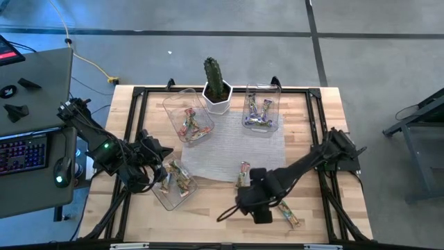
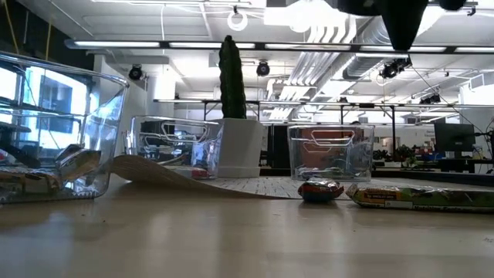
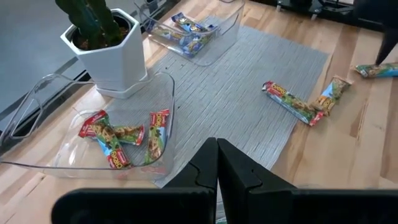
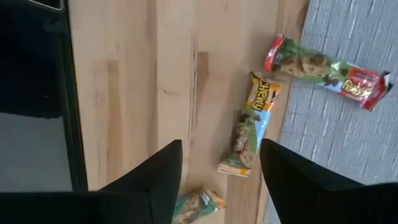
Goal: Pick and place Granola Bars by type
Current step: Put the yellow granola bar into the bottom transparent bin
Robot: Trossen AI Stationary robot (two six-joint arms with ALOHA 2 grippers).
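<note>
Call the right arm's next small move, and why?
Probably lower the right gripper onto the yellow-green bar on the bare wood beside the mat. Its jaws stand open, holding nothing, and that bar lies just ahead between them. The red-ended bar on the mat is farther off. The left gripper is shut, waiting near the tub of red bars.

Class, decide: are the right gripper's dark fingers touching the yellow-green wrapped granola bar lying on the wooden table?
Apart. The right wrist view shows the open right gripper with bare wood separating its fingers from the yellow-green wrapped granola bar.
</note>
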